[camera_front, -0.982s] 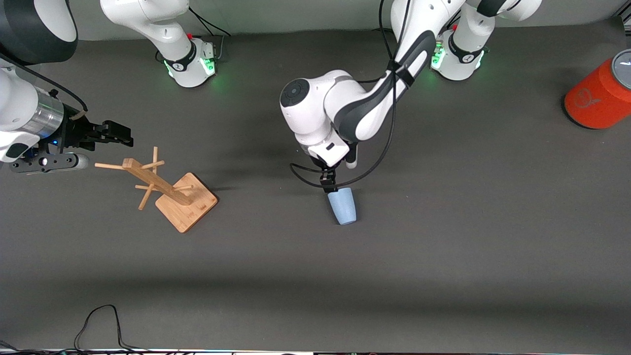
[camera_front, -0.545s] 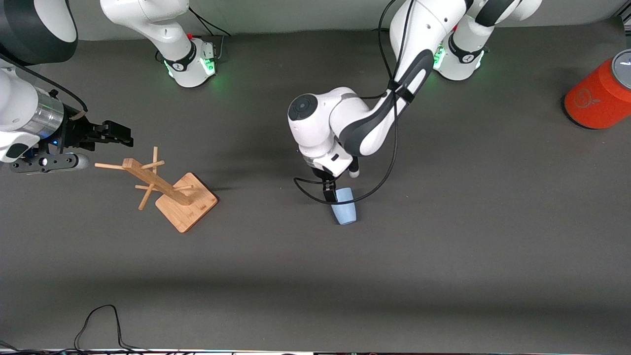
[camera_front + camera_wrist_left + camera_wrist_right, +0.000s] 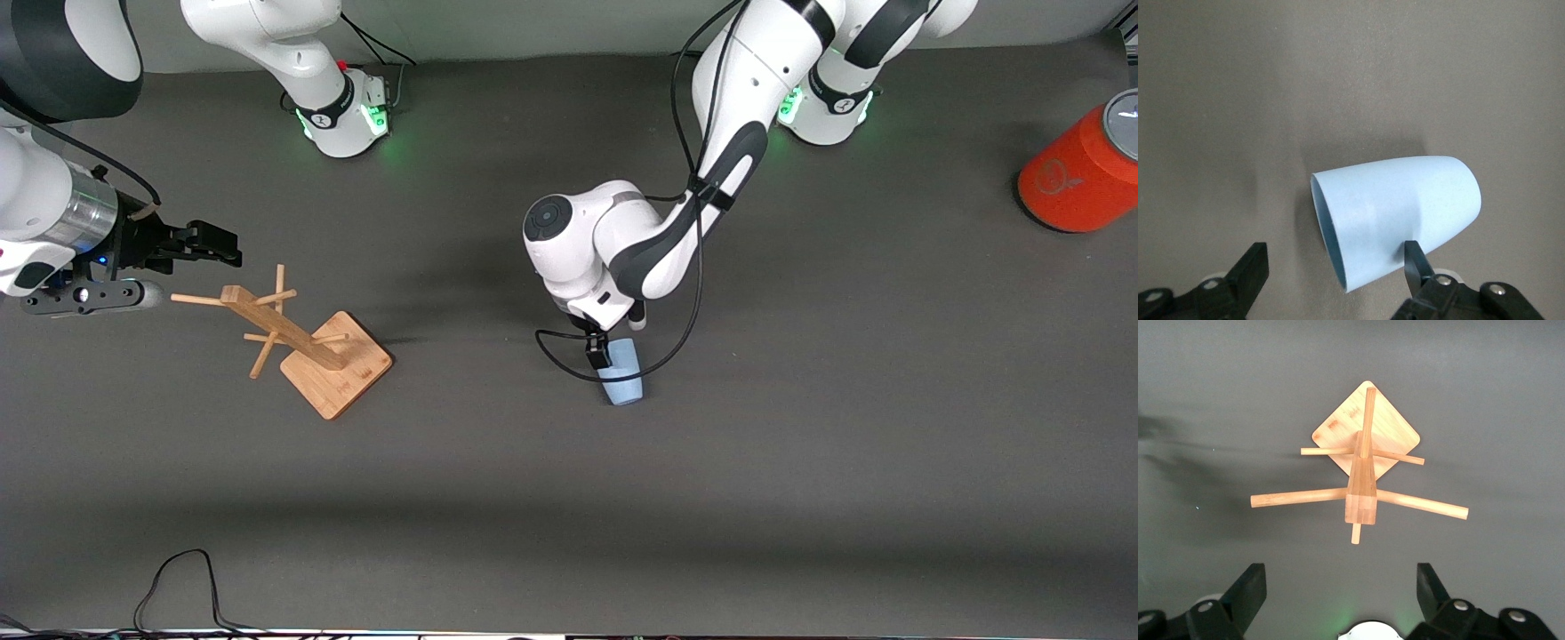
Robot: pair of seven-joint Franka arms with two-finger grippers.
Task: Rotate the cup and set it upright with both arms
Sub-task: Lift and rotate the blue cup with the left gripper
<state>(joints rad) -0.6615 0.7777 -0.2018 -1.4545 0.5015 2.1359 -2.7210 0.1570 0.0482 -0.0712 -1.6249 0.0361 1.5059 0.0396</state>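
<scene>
The left wrist view shows the cup [image 3: 1395, 217] lying on its side, mouth open sideways, with the left gripper [image 3: 1335, 270] spread across its rim end, one finger [image 3: 1415, 263] touching the wall, the other clear; nothing gripped. The front view hides this beneath the wrist. The cup [image 3: 622, 382] is pale blue, matte, mid-table. The right gripper [image 3: 209, 244] waits, wide open, above the wooden rack [image 3: 302, 342].

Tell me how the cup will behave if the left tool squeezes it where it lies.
The cup lies on its side on the mat, round and tapered, so it may roll in a curve. Its smooth matte wall looks rigid but could slip between the fingers of the left tool, which straddle the rim end.
</scene>
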